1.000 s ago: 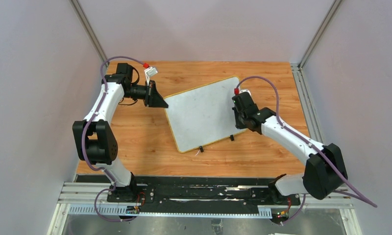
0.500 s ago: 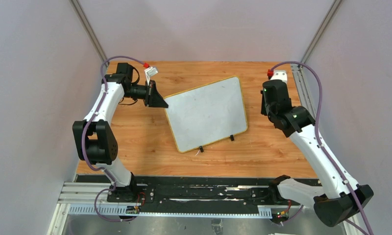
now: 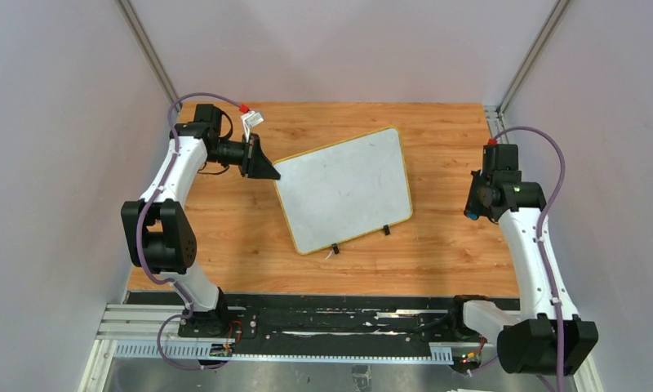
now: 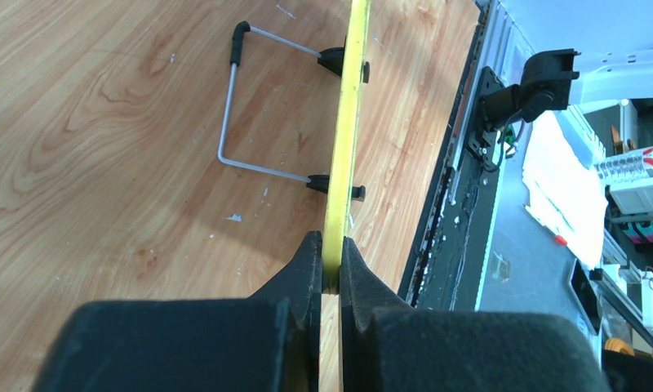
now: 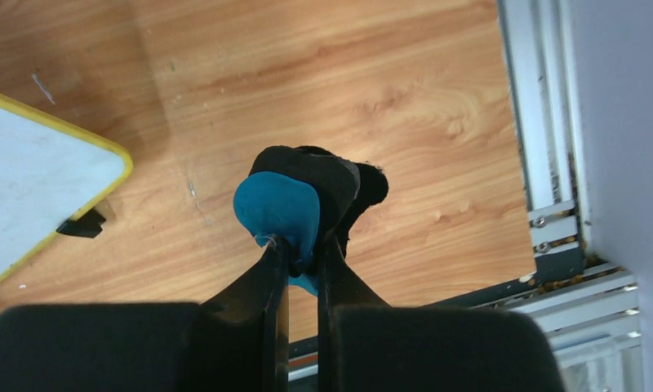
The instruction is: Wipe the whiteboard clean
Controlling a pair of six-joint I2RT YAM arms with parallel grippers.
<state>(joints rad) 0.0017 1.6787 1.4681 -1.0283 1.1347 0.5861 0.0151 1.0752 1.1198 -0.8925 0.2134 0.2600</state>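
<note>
1. Large flat white rectangular whiteboard point(image 3: 344, 189) with thin yellow rim: lies askew near the middle of the brown wood-grain table point(image 3: 437, 261), with two small black clips point(image 3: 386, 230) on the near long edge and a bent grey wire stand point(image 4: 233, 122) hinged to them.
2. Left gripper point(image 4: 330, 263): closed narrow on the board's left corner, pinching the yellow rim between both fingers. Cannot tell whether that corner is raised off the wood or only pinned.
3. Right gripper point(image 5: 300, 245): hangs over bare wood well to the right of the board, near the table's right rail, clamped tight on a small blue and black eraser point(image 5: 278, 208).
4. Probably light, thin and stiff, so likely to skate or pivot on the smooth wood under wiping pressure; hence worth anchoring at one edge.
5. Best taken at the rim or a corner, as on the left now: leaves the white face free for the eraser and gives the fingers a firm lip. Best avoided: the clips and the wire stand, which look slight and could fold.
6. Glossy face likely slippery, so calls for flat, even pressure from the soft eraser.
7. Faint grey smudging shows on the face; too faint to tell whether any writing remains.
</note>
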